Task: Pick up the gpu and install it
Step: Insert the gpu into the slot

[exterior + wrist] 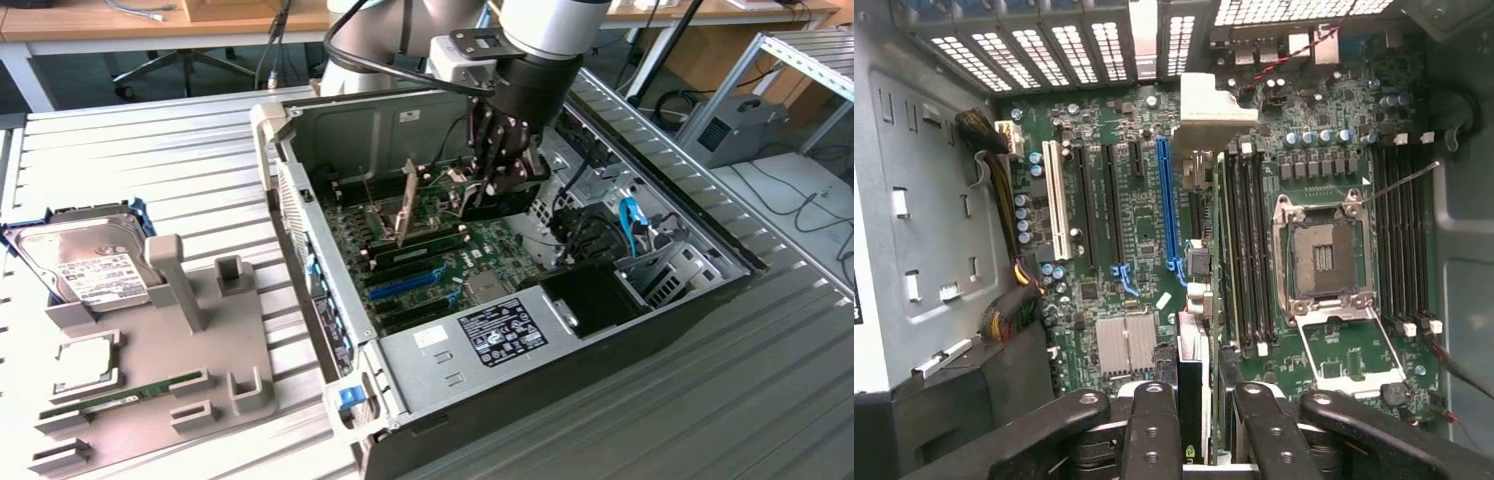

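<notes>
Nearest my wrist camera, the gripper has its black fingers clamped on the gpu, held edge-on so I see a thin card between them. Below lies the computer case, then the motherboard. The card's long axis runs parallel to the blue slot, which sits just beside it, farther ahead.

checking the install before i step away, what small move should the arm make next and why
Probably a slight sideways shift, then ease down. The fingers hold the gpu edge-on above the motherboard. Its edge looks a little off the line of the blue slot, and it is not yet seated.
</notes>
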